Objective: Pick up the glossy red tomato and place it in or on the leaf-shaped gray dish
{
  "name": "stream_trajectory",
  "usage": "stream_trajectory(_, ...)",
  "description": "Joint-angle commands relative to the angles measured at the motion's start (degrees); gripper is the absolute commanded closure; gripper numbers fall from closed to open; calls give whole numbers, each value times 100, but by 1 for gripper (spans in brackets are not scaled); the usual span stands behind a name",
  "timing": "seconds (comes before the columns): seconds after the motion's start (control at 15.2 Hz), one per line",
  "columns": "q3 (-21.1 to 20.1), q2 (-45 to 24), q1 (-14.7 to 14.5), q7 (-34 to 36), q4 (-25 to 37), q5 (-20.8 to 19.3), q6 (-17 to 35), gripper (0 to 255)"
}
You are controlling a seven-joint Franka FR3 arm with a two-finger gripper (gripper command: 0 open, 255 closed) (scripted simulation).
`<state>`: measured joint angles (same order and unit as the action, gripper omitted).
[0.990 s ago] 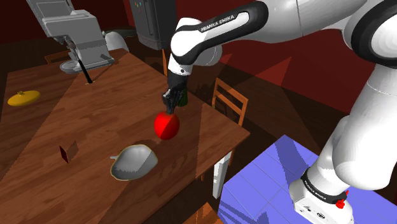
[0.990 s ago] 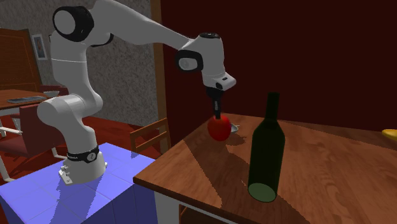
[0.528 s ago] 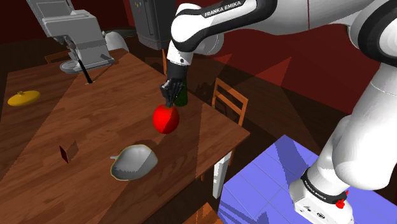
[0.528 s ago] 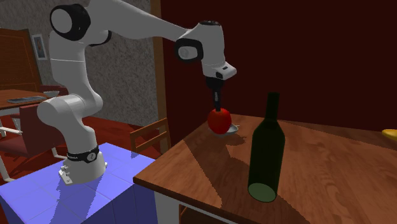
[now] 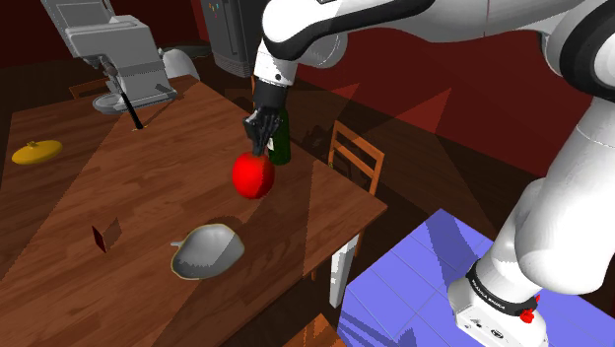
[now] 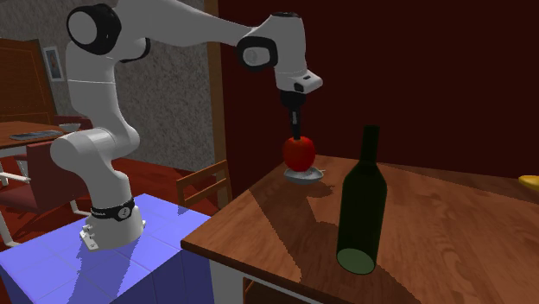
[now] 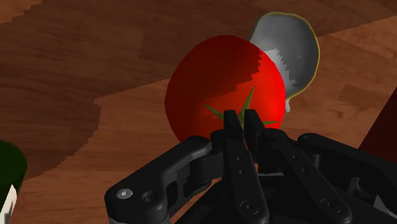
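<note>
A glossy red tomato [image 5: 253, 175] hangs in the air above the wooden table [image 5: 148, 187], held by its green stem. My black gripper [image 5: 261, 145] is shut on that stem, directly above the fruit; the same grip is seen in the second exterior view, gripper [image 6: 296, 131] over tomato [image 6: 299, 153]. In the wrist view the fingers [image 7: 240, 125] pinch together over the tomato [image 7: 222, 89]. The leaf-shaped gray dish [image 5: 207, 250] lies on the table toward the shoulder view's lower left of the tomato, also seen as dish [image 7: 286, 48] beyond the fruit and dish [image 6: 306, 175] beneath it.
A dark green bottle [image 6: 361, 205] stands near the table's edge, partly behind my hand as bottle [image 5: 281, 148]. A yellow lidded dish [image 5: 36, 152], a small dark red block [image 5: 100, 238] and a gray appliance [image 5: 113, 49] are on the table. A wooden chair [image 5: 353, 156] stands alongside.
My gripper has risen with the tomato and drifted slightly toward the shoulder view's left. The dish and bottle have stayed put.
</note>
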<state>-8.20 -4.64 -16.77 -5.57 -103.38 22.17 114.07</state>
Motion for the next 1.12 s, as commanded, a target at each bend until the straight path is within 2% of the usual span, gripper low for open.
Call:
stream_trajectory(0.0,-82,-47,-103,242,195,-56,-70,255)
stream_trajectory(0.53,-465,-606,-674,1436,1399,-443,-352,255)
stream_trajectory(0.73,-580,-933,-924,1888,2019,-642,-527,255)
stream_trajectory(0.79,-646,-1175,-1092,2168,2466,-782,-665,255)
stream_trajectory(1.06,-639,-1128,-1087,2072,2099,-739,-355,255)
